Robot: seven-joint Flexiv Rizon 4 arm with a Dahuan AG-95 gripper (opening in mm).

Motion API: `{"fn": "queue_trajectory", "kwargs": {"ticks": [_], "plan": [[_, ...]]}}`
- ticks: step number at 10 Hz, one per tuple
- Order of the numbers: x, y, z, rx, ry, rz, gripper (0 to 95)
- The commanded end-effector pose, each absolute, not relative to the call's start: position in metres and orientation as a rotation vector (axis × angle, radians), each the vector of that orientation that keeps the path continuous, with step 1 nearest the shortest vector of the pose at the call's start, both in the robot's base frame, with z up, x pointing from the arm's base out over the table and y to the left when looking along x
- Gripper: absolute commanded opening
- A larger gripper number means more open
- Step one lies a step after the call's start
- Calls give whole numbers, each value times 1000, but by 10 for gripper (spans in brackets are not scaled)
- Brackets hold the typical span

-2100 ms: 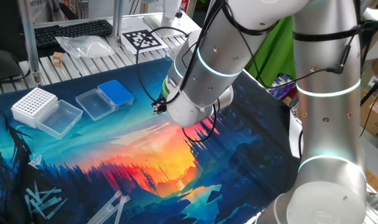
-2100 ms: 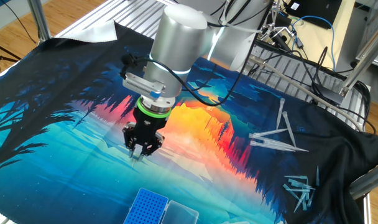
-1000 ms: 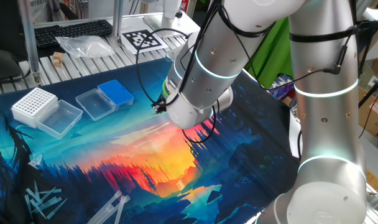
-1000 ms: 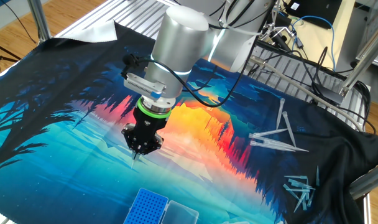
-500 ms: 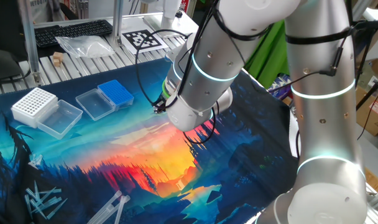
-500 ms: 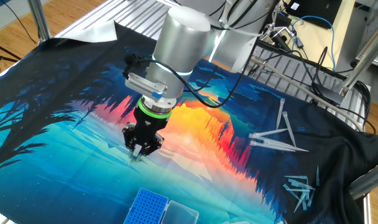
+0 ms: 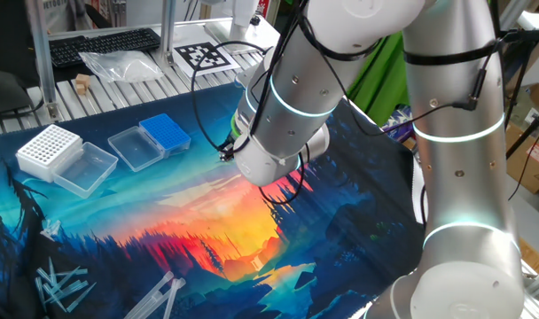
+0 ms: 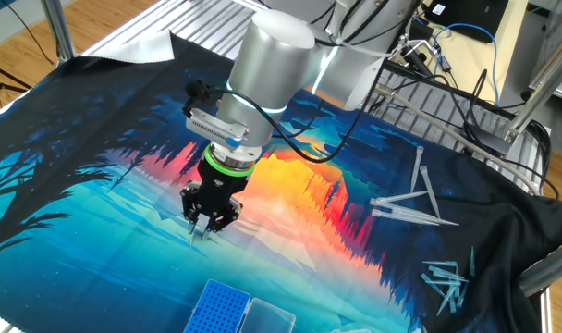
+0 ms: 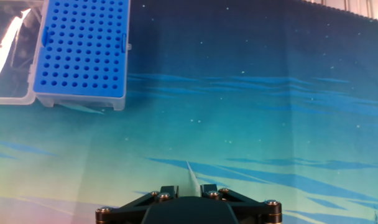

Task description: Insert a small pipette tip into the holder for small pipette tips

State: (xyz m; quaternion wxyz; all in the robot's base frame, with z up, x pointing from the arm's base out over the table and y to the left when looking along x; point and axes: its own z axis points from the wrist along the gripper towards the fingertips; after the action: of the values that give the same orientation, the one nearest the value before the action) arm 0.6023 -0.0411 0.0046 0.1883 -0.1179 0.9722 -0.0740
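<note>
The holder for small pipette tips [image 9: 83,50] is a blue rack with a grid of small holes. It sits at the top left of the hand view, its clear lid [image 9: 9,50] folded open beside it. The same holder [image 7: 165,133] lies on the printed mat, ahead of the gripper [image 8: 204,228], which hangs low over the mat. In the hand view the gripper [image 9: 189,190] is open. A thin clear small pipette tip [image 9: 190,173] lies in the gap near the right finger and points away. Neither finger presses on it.
A larger white rack [image 7: 48,148] with its own clear lid [image 7: 85,168] stands left of the blue holder [image 8: 214,309]. Several loose tips [image 8: 410,208] lie scattered on the mat, with more in a pile [image 8: 447,277] near its edge. Cables and a metal frame run behind the table.
One second ago the jaws were already parted; they have not moved since. The hand has stayed in nearly the same spot just above the mat.
</note>
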Motion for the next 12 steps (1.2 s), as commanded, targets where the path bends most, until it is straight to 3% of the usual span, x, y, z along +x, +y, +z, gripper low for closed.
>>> {"fn": "queue_trajectory", "kwargs": {"ticks": [1,12], "plan": [[603,-39,4,-334,2756,-164,190],[608,-43,5,-353,2774,-143,190]]}}
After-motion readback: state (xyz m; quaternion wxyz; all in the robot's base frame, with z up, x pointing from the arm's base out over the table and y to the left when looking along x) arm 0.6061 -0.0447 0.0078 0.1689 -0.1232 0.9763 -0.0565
